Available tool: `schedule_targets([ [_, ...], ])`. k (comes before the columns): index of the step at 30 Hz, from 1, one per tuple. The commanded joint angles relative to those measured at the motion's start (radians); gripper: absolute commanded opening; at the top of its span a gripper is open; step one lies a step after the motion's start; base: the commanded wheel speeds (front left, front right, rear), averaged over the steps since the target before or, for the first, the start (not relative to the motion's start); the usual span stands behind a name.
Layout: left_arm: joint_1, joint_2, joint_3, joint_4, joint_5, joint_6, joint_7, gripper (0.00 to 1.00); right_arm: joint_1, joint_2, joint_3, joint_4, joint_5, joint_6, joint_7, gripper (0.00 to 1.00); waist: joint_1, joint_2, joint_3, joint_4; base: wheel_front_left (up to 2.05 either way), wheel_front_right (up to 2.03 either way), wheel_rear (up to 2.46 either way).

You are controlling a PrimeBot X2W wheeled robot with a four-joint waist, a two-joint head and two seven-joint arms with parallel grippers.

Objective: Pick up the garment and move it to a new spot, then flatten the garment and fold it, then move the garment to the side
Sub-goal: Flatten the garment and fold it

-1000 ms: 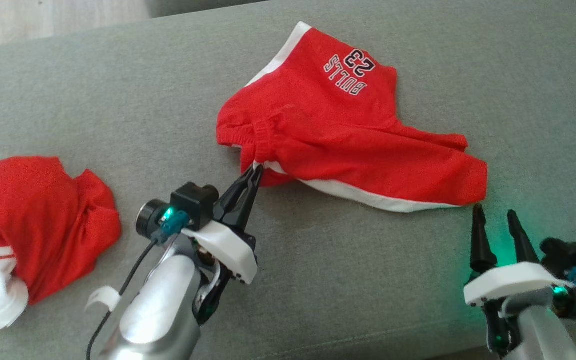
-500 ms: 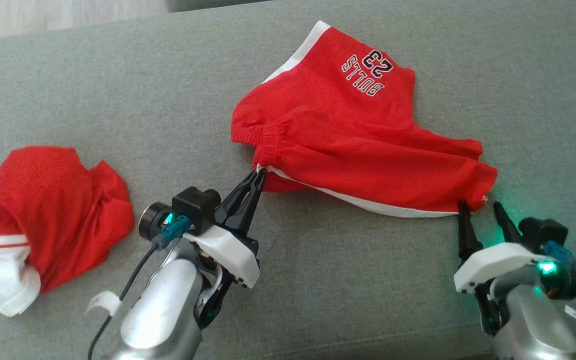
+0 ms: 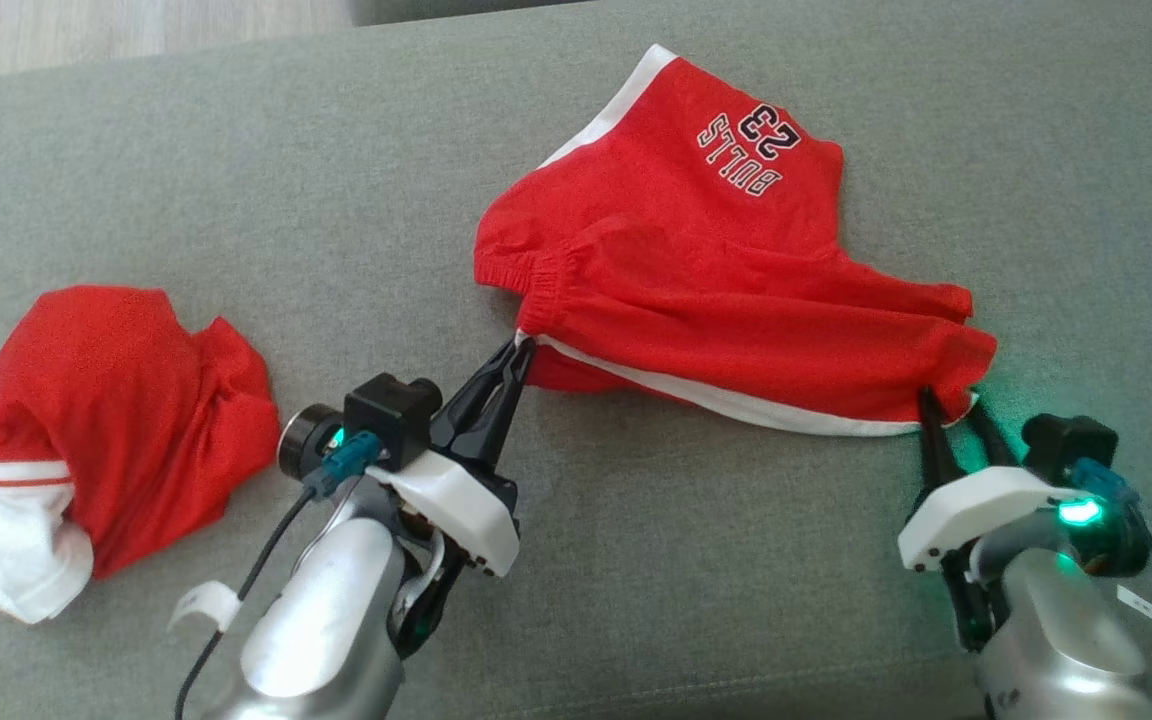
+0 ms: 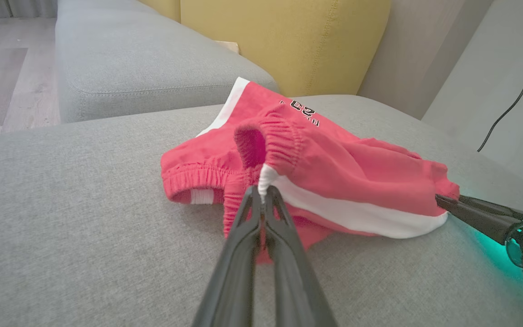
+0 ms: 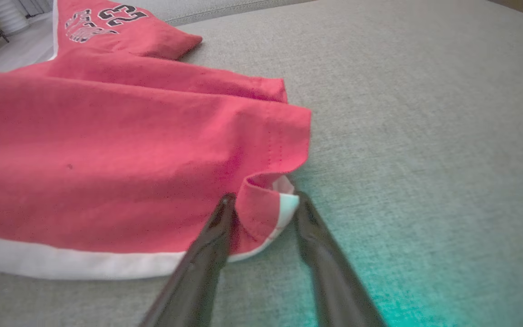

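Jersey [image 3: 106, 420], perhaps, well left of shorts [image 3: 736, 300].

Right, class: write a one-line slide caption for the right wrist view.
Right gripper, jaws apart, straddles the hem corner of red shorts on a grey sofa.

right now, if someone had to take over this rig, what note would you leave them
Left gripper: shut on the red shorts, at the waistband end of the white side stripe.
Right gripper: open, one finger on either side of the hem corner at the stripe's other end, not yet clamped.
Things: the shorts lie rumpled, not flat, on the grey sofa cushion. A second red garment lies apart, to the robot's left.
Done: left grip set. Can't tell whether the shorts were already moved to a new spot.
Left: clamp the hem corner, stretch flat, fold, move aside.
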State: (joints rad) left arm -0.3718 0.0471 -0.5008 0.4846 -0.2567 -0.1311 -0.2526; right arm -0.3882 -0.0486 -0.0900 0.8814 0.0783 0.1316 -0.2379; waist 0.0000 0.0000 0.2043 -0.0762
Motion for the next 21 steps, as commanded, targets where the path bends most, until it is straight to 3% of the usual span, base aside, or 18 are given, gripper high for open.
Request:
schedule_targets([
  [1, -0.014, 0.005, 0.044, -0.031, -0.001, 0.0, -0.009, 0.0, -0.025, -0.002, 0.039, -0.012, 0.016, -0.001, -0.006, 0.0, 0.0, 0.0, -0.005, -0.001, 0.0, 0.0, 0.0],
  [12, -0.006, 0.032, 0.098, -0.092, -0.025, 0.0, -0.009, 0.0, -0.02, -0.002, 0.109, -0.219, 0.153, -0.001, -0.004, 0.0, 0.0, 0.0, -0.065, -0.012, 0.0, 0.0, 0.0],
  [21, -0.171, 0.106, 0.08, -0.158, -0.091, 0.0, -0.004, 0.0, -0.093, -0.049, 0.142, -0.581, 0.214, -0.001, 0.198, 0.0, 0.0, 0.0, -0.137, -0.017, 0.0, 0.0, 0.0],
])
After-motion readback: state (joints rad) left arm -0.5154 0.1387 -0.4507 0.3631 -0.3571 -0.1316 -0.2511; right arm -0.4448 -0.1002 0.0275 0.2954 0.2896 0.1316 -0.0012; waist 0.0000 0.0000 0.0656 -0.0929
